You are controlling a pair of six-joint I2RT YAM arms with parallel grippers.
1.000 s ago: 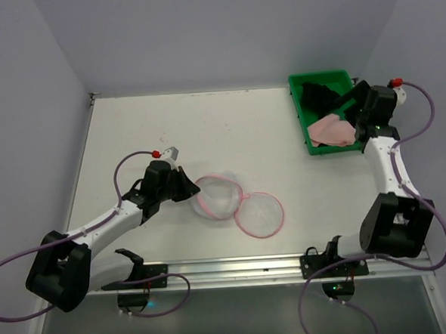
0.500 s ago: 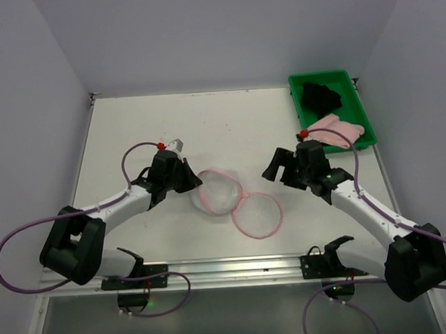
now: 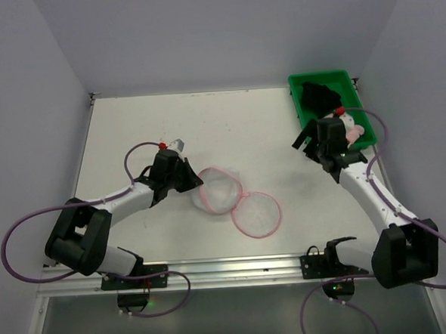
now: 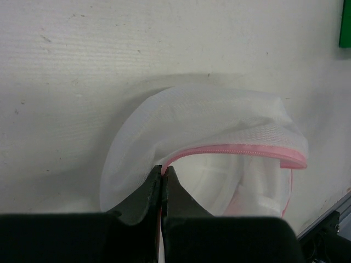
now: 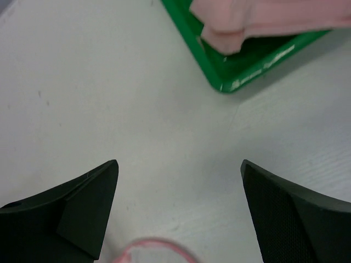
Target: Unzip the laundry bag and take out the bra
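The laundry bag (image 3: 218, 190) lies unzipped in the middle of the table. Its domed white mesh half (image 4: 208, 120) stands up, and the flat half (image 3: 256, 214) with the pink rim lies beside it. My left gripper (image 3: 196, 185) (image 4: 163, 169) is shut on the pink zip rim at the domed half's left edge. The pink bra (image 5: 263, 22) (image 3: 355, 132) lies in the green tray (image 3: 303, 117), partly behind my right arm. My right gripper (image 3: 309, 148) (image 5: 178, 167) hangs open and empty over the bare table just left of the tray.
A black garment (image 3: 321, 94) fills the far end of the green tray (image 5: 219, 71). The tray sits in the back right corner against the walls. The bag's pink rim (image 5: 148, 246) shows blurred at the bottom of the right wrist view.
My right arm swung from the tray to the middle near the bag, then back toward the tray, its jaws open throughout. The left gripper kept its hold on the rim.
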